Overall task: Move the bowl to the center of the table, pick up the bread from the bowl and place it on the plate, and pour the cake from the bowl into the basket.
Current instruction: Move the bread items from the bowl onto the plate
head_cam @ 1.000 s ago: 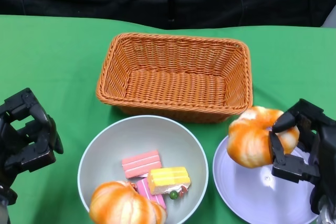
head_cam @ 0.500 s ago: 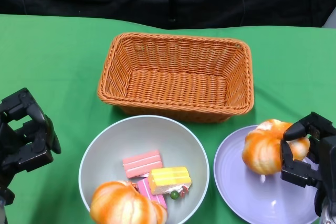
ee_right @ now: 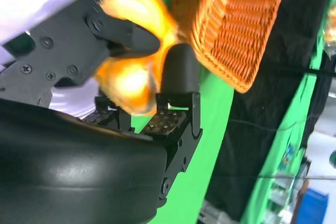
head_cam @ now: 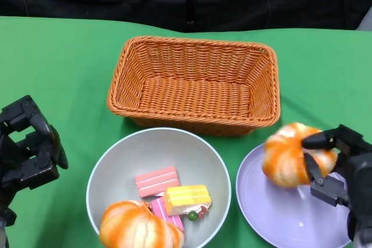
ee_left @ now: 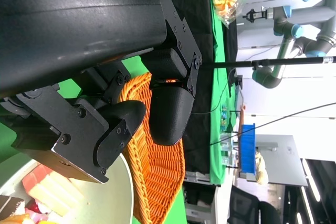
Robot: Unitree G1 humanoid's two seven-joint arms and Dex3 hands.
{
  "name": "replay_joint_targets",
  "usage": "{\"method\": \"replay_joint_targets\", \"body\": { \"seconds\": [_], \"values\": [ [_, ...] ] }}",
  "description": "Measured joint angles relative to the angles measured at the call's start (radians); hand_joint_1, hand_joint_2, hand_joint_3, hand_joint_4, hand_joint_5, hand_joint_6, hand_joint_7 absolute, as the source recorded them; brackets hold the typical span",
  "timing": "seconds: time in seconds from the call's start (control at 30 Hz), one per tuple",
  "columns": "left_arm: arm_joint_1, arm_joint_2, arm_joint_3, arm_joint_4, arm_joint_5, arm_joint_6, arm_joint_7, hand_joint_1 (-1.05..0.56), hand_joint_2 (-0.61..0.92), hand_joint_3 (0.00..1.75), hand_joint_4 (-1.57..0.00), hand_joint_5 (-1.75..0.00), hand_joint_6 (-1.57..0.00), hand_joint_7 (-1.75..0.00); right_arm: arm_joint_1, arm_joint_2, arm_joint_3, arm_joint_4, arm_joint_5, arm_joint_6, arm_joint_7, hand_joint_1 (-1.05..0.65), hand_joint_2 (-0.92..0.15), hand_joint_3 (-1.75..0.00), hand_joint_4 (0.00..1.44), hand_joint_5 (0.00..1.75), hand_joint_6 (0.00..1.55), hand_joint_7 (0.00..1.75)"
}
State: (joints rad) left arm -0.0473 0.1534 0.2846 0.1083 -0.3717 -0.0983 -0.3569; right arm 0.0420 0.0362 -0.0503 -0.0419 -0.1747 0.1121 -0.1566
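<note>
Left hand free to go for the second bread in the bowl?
Probably yes: the left hand holds nothing beside the bowl, and the bread lies uncovered at the bowl's near edge.

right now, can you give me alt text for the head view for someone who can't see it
The robot's right hand holds an orange bread roll over a lilac plate. Beside it a grey bowl contains another bread roll and cake slices, with an empty wicker basket behind on the green table.

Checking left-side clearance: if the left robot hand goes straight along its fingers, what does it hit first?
Likely nothing on the table: the left robot hand points its fingers about level, well above the bowl and basket. Depth unclear.
</note>
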Motion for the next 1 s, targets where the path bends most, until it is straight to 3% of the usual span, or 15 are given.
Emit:
{"method": "replay_joint_targets", "body": {
  "seconds": [0.13,0.23,0.37,0.57,0.73,1.0],
  "values": [
    [0.000,0.000,0.000,0.000,0.012,0.000,0.006,0.00,0.46,1.35,-0.95,-1.75,-0.79,-1.73,0.020,-0.068,0.068,-0.058,-0.079,0.062,0.059,-0.77,-0.92,-0.42,0.16,0.02,0.25,0.00],
    [0.000,0.000,0.000,0.000,0.011,0.000,0.006,0.00,0.46,1.35,-0.95,-1.75,-0.79,-1.73,0.032,-0.104,0.095,-0.090,-0.112,0.096,0.089,-0.80,-0.92,-0.44,0.06,0.00,0.18,0.00],
    [0.000,-0.001,0.000,0.000,0.012,0.000,0.006,0.00,0.46,1.34,-0.95,-1.75,-0.79,-1.74,0.036,-0.108,0.100,-0.105,-0.123,0.113,0.089,-0.81,-0.92,-0.43,0.02,0.00,0.16,0.00],
    [0.000,-0.002,0.000,-0.003,0.012,0.000,0.007,0.00,0.47,1.33,-0.95,-1.75,-0.78,-1.74,0.051,-0.057,0.099,-0.129,-0.139,0.111,-0.001,-0.74,-0.92,-0.37,0.02,0.01,0.21,0.02],
    [0.000,-0.002,0.000,-0.004,0.012,0.000,0.006,0.00,0.47,1.34,-0.95,-1.75,-0.78,-1.74,0.063,0.021,0.078,-0.128,-0.144,0.022,-0.155,-0.63,-0.92,-0.35,0.13,0.06,0.31,0.04],
    [0.000,-0.002,-0.001,-0.004,0.013,0.001,0.007,0.00,0.47,1.34,-0.95,-1.75,-0.79,-1.73,0.070,0.034,0.084,-0.111,-0.157,-0.061,-0.192,-0.60,-0.92,-0.33,0.20,0.07,0.35,0.03]
  ]
}}
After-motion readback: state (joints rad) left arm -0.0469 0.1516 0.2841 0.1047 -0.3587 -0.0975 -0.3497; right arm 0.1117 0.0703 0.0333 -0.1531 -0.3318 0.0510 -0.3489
